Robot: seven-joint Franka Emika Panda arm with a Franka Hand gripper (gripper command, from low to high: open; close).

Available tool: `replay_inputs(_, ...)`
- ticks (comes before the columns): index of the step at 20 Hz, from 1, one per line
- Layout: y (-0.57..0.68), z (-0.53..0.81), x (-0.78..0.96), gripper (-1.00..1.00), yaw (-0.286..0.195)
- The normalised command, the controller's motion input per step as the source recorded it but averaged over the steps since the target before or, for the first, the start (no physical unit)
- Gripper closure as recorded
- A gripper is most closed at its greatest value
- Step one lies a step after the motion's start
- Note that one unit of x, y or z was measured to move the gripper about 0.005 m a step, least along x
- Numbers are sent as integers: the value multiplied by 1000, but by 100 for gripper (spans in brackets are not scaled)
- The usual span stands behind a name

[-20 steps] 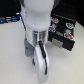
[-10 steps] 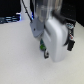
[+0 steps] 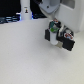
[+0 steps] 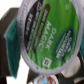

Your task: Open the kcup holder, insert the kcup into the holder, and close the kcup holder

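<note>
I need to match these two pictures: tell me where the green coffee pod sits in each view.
Exterior view: the pod is under the arm, just above the black holder.
Wrist view: the pod fills most of the frame, lid facing the camera.
Shared landmark: the pod's green lid.

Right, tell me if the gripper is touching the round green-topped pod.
Touching. The wrist view shows the green-topped pod filling the frame, pinched between the gripper fingers.

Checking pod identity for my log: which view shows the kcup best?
The wrist view: the kcup fills the picture, its green lid lettering readable. The exterior view shows only a small blurred green-topped pod above the black kcup holder.
</note>
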Motion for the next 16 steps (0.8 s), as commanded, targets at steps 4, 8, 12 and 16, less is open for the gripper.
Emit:
replay_inputs(4, 497, 330, -362, 100, 95)
replay_inputs(8, 455, 235, -389, 100, 105)
replay_inputs(12, 448, 74, -378, 100, 104)
replay_inputs(16, 452, 20, -375, 100, 99)
